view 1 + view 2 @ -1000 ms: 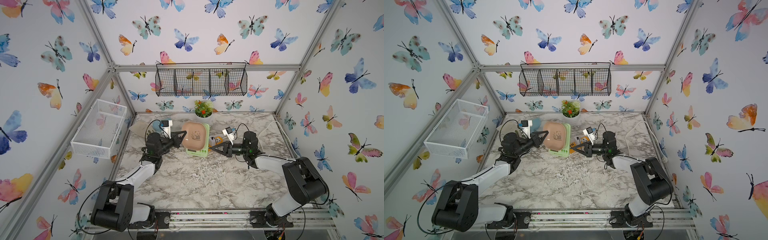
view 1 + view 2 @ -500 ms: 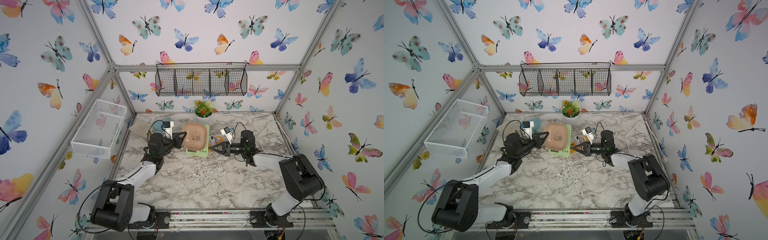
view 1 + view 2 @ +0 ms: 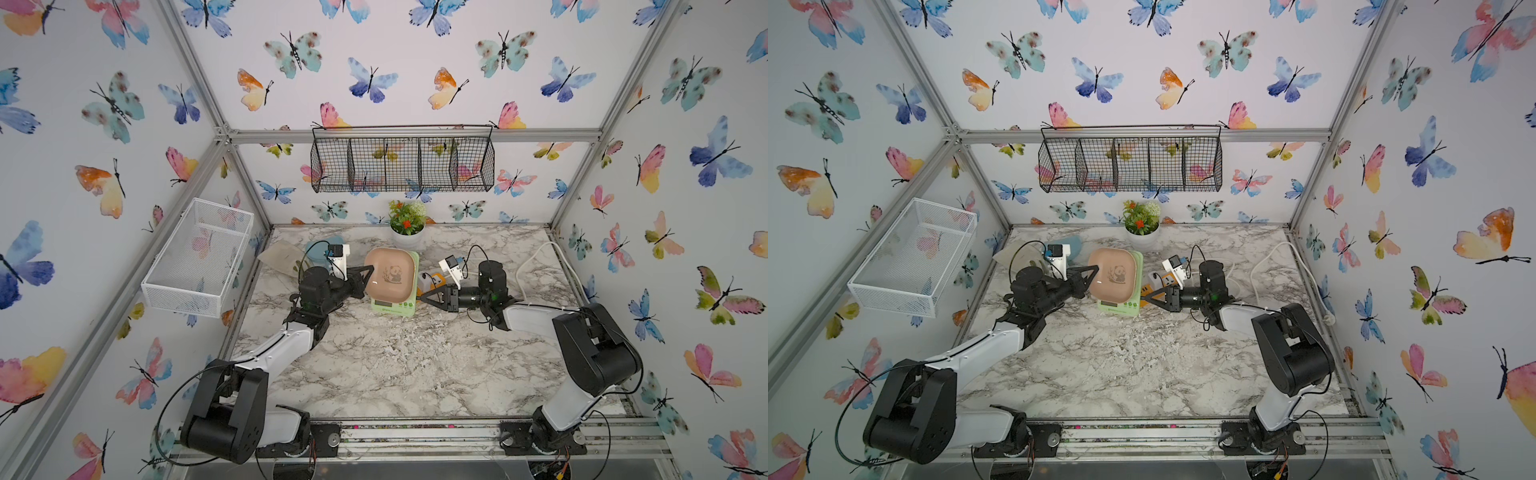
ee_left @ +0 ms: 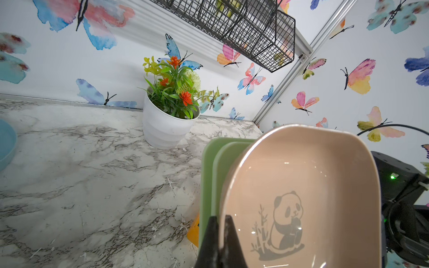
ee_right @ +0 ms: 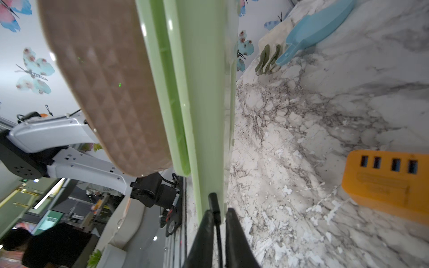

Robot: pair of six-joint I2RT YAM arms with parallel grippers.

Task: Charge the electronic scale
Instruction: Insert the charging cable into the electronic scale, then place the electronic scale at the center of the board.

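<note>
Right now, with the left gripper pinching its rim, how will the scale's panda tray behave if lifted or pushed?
The tray looks stiff: pinched at one rim by the left gripper, it holds its shape. It is probably loose on the electronic scale: the right wrist view shows a gap beneath it. Its glossy inside may slip.

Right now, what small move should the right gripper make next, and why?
Probably open the right gripper wider and back off. The black plug looks seated in the electronic scale, the jaws stand slightly apart around it, and the left gripper pinches its tray.
</note>
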